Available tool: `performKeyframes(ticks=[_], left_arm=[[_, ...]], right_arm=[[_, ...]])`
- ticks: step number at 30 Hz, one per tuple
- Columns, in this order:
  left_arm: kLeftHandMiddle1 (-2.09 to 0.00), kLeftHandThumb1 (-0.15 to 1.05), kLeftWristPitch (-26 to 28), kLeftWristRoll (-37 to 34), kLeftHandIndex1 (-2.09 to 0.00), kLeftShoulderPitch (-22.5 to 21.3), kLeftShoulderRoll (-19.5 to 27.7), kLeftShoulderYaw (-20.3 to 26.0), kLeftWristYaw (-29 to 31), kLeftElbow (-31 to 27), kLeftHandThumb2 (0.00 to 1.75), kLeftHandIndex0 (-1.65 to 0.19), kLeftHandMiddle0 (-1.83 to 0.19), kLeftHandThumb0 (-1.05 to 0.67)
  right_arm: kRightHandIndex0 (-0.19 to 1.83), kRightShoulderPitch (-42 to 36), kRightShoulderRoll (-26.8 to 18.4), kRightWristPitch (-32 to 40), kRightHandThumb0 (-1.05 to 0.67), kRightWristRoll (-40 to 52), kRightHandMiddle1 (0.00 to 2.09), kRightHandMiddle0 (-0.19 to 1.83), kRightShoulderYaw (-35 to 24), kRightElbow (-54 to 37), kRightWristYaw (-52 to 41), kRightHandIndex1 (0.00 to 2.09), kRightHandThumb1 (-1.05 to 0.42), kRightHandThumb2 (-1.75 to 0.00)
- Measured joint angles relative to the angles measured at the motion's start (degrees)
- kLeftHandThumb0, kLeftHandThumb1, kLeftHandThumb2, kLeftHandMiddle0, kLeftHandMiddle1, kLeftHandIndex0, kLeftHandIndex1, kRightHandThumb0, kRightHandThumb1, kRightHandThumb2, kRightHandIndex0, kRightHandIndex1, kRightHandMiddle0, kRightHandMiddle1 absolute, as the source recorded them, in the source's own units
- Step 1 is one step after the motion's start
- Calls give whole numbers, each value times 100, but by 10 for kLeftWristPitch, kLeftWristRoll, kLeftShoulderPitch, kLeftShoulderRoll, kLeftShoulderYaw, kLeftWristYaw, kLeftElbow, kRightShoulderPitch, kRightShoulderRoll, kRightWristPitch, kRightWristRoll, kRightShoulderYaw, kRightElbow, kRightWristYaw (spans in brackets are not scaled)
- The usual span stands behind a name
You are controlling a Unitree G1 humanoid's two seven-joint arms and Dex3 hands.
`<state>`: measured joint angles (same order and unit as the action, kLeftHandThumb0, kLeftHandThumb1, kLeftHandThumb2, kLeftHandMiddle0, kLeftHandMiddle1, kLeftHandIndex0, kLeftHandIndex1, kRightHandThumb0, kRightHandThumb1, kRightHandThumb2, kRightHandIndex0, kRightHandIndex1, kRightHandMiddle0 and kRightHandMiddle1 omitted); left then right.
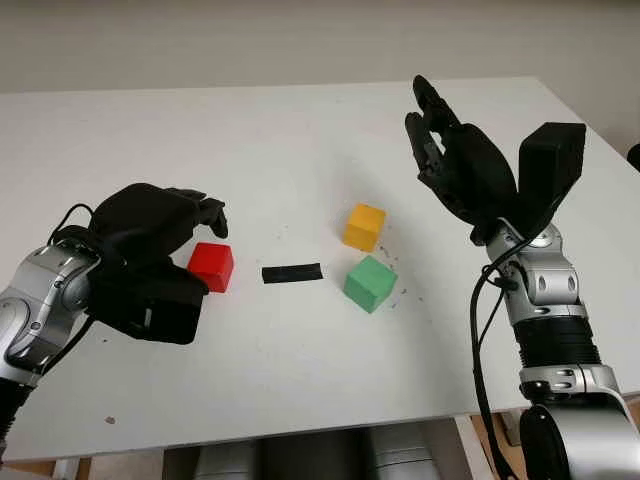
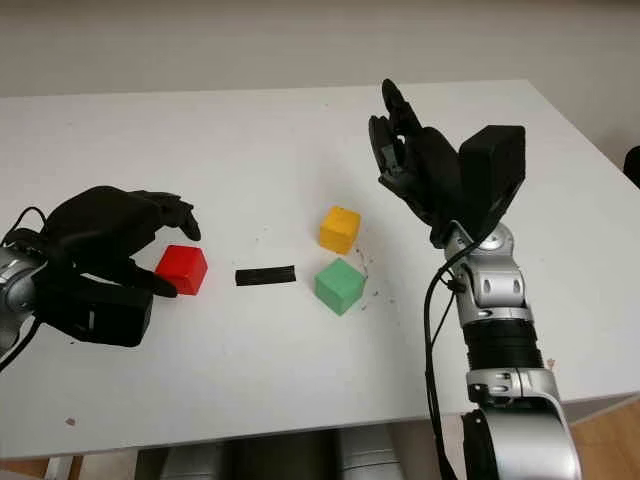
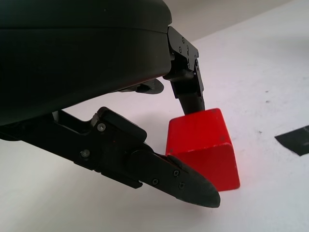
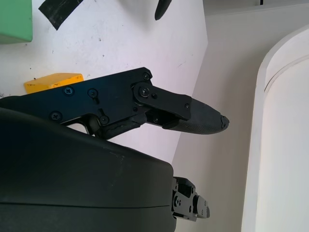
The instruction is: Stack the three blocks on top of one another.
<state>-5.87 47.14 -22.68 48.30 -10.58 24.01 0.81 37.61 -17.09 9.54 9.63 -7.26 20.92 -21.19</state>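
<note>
A: Where are the three blocks?

B: All on the white table [image 1: 300, 380], none stacked. The red block [image 1: 212, 267] sits left of a strip of black tape [image 1: 292, 273]; the yellow block [image 1: 364, 227] and green block [image 1: 370, 284] lie right of it, near each other but apart.

A: And the left hand [image 1: 150, 255]?

B: Its fingers [image 3: 186, 92] bracket the red block, one behind, one in front. Whether they truly clamp it I cannot tell; the contact faces are hidden.

A: The right hand [image 1: 460, 160]?

B: Raised above the table right of the yellow block, released, holding nothing
</note>
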Motion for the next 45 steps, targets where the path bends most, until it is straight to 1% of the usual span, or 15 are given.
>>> performKeyframes(ticks=[5, 9, 11, 13, 14, 17, 18, 19, 22, 23, 25, 28, 35, 42, 45], left_arm=[[-6, 89, 10, 9, -106, 0, 0, -3, 18, -7, 5, -19, -31, -78], [-6, 89, 11, 10, -149, 0, 0, -4, 20, -7, 5, -15, -34, -79], [-6, 90, 14, 11, -162, 0, 0, -5, 26, -8, 6, -12, -35, -79], [-6, 92, 17, 11, -161, 0, -1, -8, 30, -8, 6, -9, -36, -80], [-6, 93, 18, 11, -150, 0, -3, -9, 30, -8, 6, -11, -36, -79], [-7, 101, 13, 10, -123, 1, -9, -11, 18, -7, 7, -20, -38, -64], [-7, 103, 9, 6, -126, 1, -13, -11, 10, -7, 7, -22, -40, -55], [-9, 104, 3, 1, -140, 2, -15, -10, 0, -6, 10, -20, -44, -43], [-14, 104, -20, -24, -154, 5, -25, -4, -42, 3, 12, -17, -48, -31], [-23, 104, -28, -43, -157, 5, -30, 1, -51, 8, 9, -17, -44, -33], [-61, 105, -38, -88, -166, 6, -43, 14, -58, 14, 8, -17, -23, -39], [-73, 105, -35, -140, -171, 6, -55, 31, -50, 17, 9, -17, -15, -42], [-54, 101, 21, -208, -161, 1, -67, 45, 15, -26, 5, -28, -26, -39], [-61, 101, 29, -213, -159, -43, -67, 41, 51, -30, 6, -30, -26, -39], [-34, 100, 40, -203, -158, -71, -68, 25, 75, -30, 5, -33, -38, -39]], right_arm=[[-15, 0, 0, 1, -57, 0, 6, -15, 1, 0, 0, 6, -105, -66], [-15, 0, 0, 1, -58, 0, 6, -14, 1, 0, 0, 6, -105, -65], [-15, 0, 0, 2, -58, 0, 6, -15, 2, 0, 1, 6, -105, -65], [-16, 0, 0, 3, -58, 0, 5, -15, 2, 0, 0, 5, -105, -65], [-16, 0, 0, 3, -58, 0, 5, -16, 2, 0, 0, 5, -105, -65], [-16, 0, 0, 3, -58, 0, 5, -16, 3, 0, -3, 5, -105, -66], [-17, 0, 0, 3, -58, 0, 5, -16, 3, 0, -4, 5, -105, -66], [-17, 0, 0, 3, -58, 0, 5, -17, 3, 0, -5, 5, -105, -66], [-17, 0, 0, 3, -59, 0, 5, -16, 3, 0, -6, 5, -105, -66], [-17, 0, 0, 3, -59, 0, 5, -16, 3, 0, -6, 5, -105, -66], [-18, 0, 0, 5, -58, 1, 5, -17, 3, 0, -7, 5, -105, -66], [-18, 0, 0, 9, -58, 2, 5, -17, 3, 0, -8, 5, -105, -66], [-19, 0, 0, 9, -59, 2, 5, -19, 7, 0, -12, 4, -105, -66], [-19, 0, 0, 9, -58, -1, 2, -19, 8, 0, -15, 1, -105, -66], [-19, 0, 0, 3, -58, -3, 2, -19, 9, 0, -18, 1, -105, -65]])
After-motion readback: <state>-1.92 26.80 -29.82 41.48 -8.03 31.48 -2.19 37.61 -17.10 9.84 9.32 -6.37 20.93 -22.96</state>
